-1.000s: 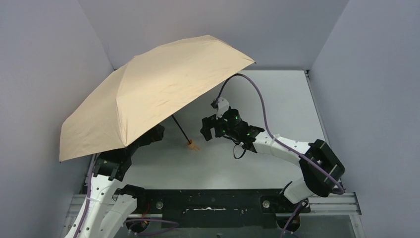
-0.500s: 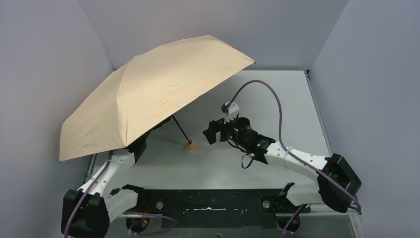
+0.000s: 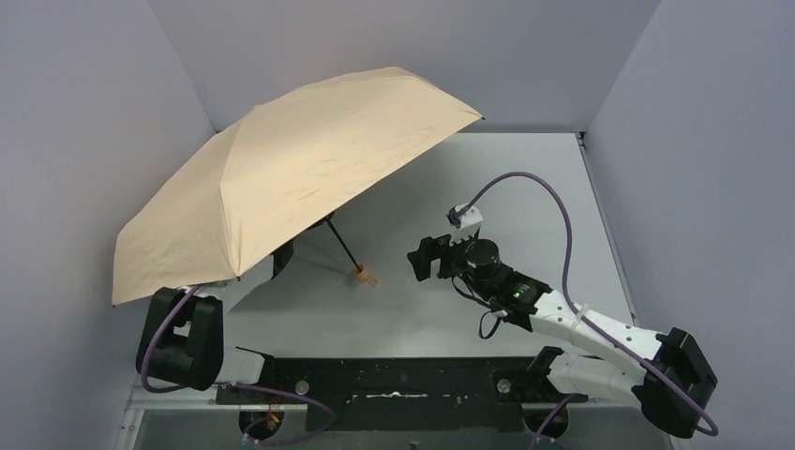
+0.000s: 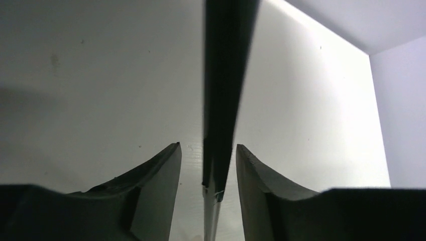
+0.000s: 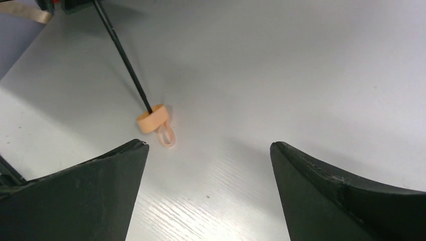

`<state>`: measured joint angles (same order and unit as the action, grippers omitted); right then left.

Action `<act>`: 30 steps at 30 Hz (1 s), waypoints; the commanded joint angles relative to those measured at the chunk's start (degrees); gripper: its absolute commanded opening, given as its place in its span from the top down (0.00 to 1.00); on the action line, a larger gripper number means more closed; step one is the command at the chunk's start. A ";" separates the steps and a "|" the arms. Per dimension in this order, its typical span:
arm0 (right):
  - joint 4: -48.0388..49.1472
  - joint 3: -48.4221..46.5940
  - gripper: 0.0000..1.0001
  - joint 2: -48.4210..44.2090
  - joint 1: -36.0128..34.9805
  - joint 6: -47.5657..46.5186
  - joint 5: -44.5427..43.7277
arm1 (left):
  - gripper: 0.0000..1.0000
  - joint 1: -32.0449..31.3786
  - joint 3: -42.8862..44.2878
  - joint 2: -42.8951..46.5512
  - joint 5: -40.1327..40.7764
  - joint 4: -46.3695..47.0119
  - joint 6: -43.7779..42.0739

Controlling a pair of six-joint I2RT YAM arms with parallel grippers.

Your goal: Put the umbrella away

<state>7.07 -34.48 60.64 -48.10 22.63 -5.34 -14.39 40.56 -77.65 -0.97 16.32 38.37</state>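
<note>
Fabric, matte tan: the umbrella (image 3: pixel 281 178) stands open, tilted on the white counter's (image 3: pixel 525 187) left. Left wrist: I see the left tool (image 4: pixel 207 146) part-open, straddling the thin black shaft (image 4: pixel 221 100), a gap beside it. Right wrist: the right tool (image 5: pixel 208 145) gapes wide near the round handle (image 5: pixel 152 118).

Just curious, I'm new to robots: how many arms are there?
2. The left arm runs under the umbrella at the left; the right arm stretches from the right toward its handle.

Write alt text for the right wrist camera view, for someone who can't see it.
A small tan umbrella handle rests on the white table, its thin black shaft slanting away to the upper left. The right tool stands wide open in the foreground, clear of the handle.
</note>
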 commanded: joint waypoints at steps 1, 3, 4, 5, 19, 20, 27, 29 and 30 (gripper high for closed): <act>3.24 3.16 0.00 -4.50 -0.49 0.77 -6.78 | 0.64 -2.20 3.66 -1.52 -2.99 5.05 -1.43; 2.76 3.60 0.00 -5.54 -0.46 0.70 -7.75 | 0.74 -3.39 4.36 -1.74 -3.34 3.86 -2.82; 1.73 3.33 0.00 -5.76 -0.50 0.51 -8.15 | 0.80 -4.02 5.10 -1.71 -3.35 2.28 -3.71; 0.32 2.87 0.00 -5.80 -0.45 0.32 -8.63 | 0.86 -4.63 6.25 -1.63 -3.08 0.03 -4.91; -12.04 -3.66 0.02 -10.23 -0.03 0.31 -11.02 | 1.00 -12.77 26.25 1.57 -12.69 -30.04 -22.72; -11.72 -3.86 0.03 -10.97 0.13 0.80 -10.77 | 1.00 -12.77 28.07 1.24 -14.24 -31.54 -22.55; -10.69 -7.82 0.00 -12.68 0.94 11.14 -14.44 | 1.00 -13.45 39.18 -2.94 -22.02 -40.91 -17.04; -9.84 -9.67 0.00 -12.08 1.02 12.79 -13.74 | 1.00 -14.42 39.56 -2.62 -23.73 -41.52 -16.07; -9.44 -11.01 0.01 -11.71 1.07 13.58 -13.40 | 1.00 -15.05 39.75 -2.34 -24.41 -42.29 -16.28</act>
<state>-6.37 -40.05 48.69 -47.51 30.55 -17.15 -27.70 76.29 -80.73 -18.41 -24.38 20.86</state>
